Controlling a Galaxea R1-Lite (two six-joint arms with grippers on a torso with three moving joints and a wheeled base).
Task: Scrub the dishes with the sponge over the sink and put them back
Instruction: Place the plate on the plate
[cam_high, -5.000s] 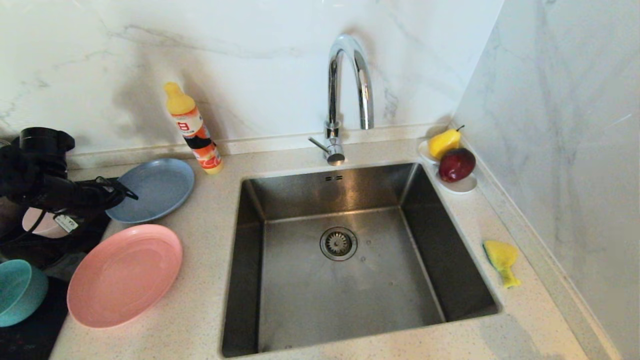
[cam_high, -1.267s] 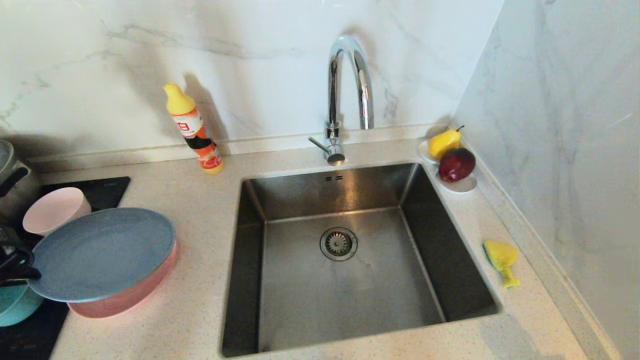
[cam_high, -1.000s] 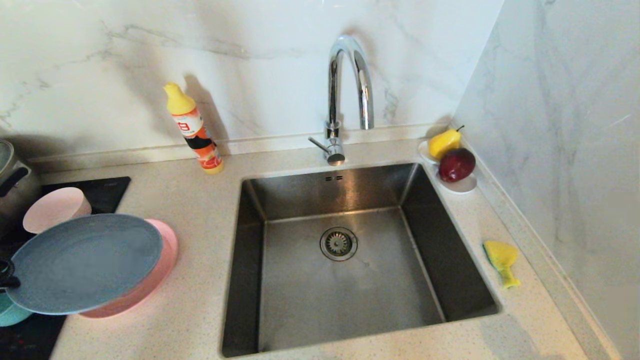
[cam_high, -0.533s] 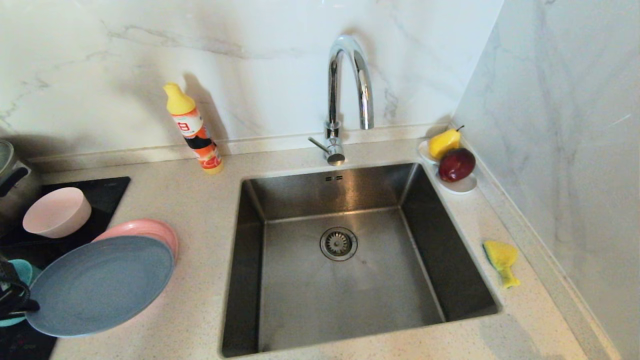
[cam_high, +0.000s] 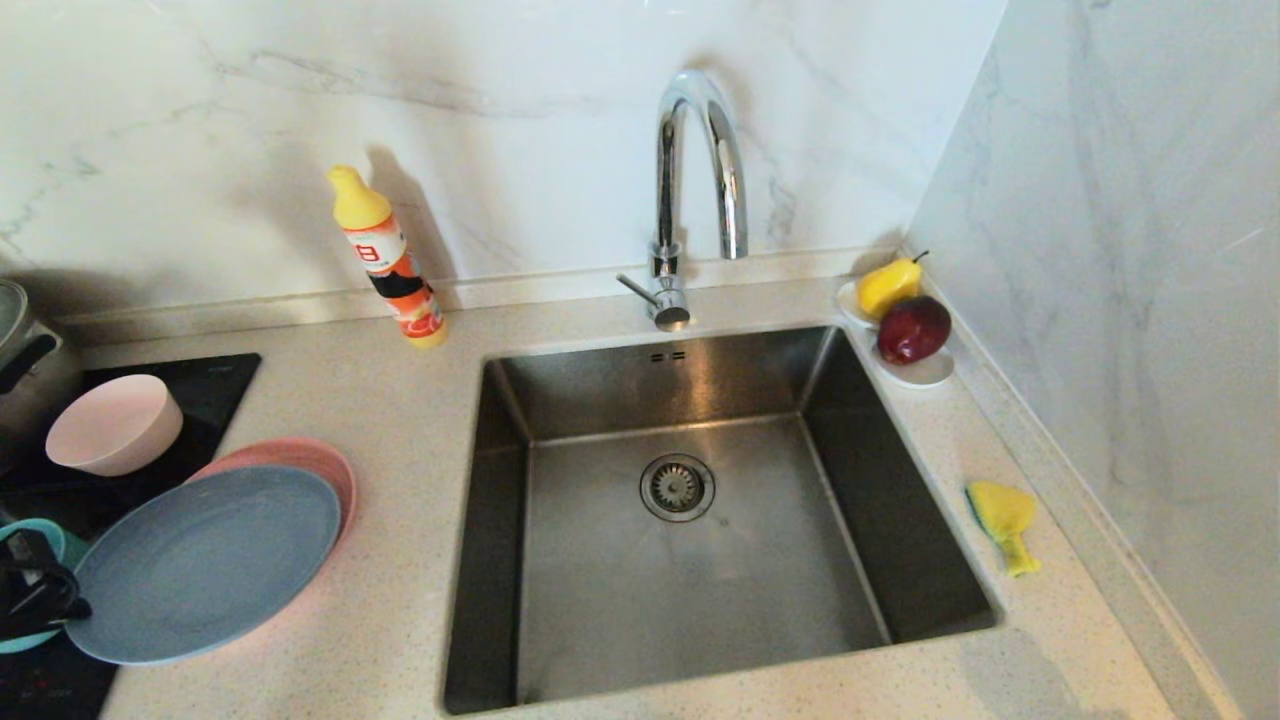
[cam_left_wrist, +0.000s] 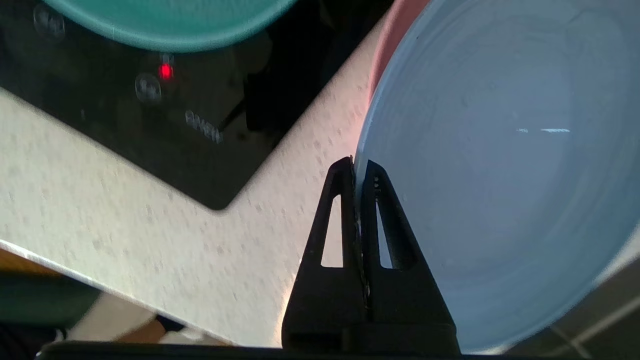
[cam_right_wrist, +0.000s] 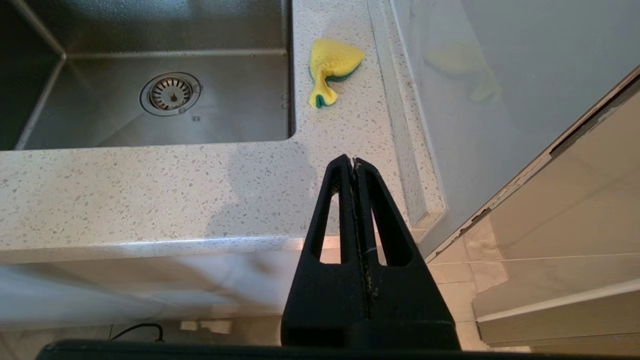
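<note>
Left to right. The left pincer (cam_high: 45, 600), at the near left edge of the bench (cam_high: 400, 400), is clamped on the left rim of the blue-grey plate (cam_high: 205, 560); the wrist view shows its two fingers pressed flat together over the plate's edge. The plate hangs roughly level, overlapping the salmon-pink plate (cam_high: 310, 462) that lies under and beyond it. The teal bowl (cam_high: 30, 540) sits near left by the pincer, the pale pink bowl (cam_high: 113, 423) farther back on the dark hob (cam_high: 215, 375). Judged by look, the plate is stiff, light and matte; a rim pinch suffices, though the far side may sag or swing. Being round, it has no long axis; its face points up. The sink (cam_high: 680, 560) lies centre, well apart from the plate. The sponge (cam_high: 1003, 520), soft and crumpled, lies on the bench right of the sink, its long axis running near to far, the narrow tail nearest. The right pincer (cam_right_wrist: 354, 162) hangs closed and empty off the near bench edge.
</note>
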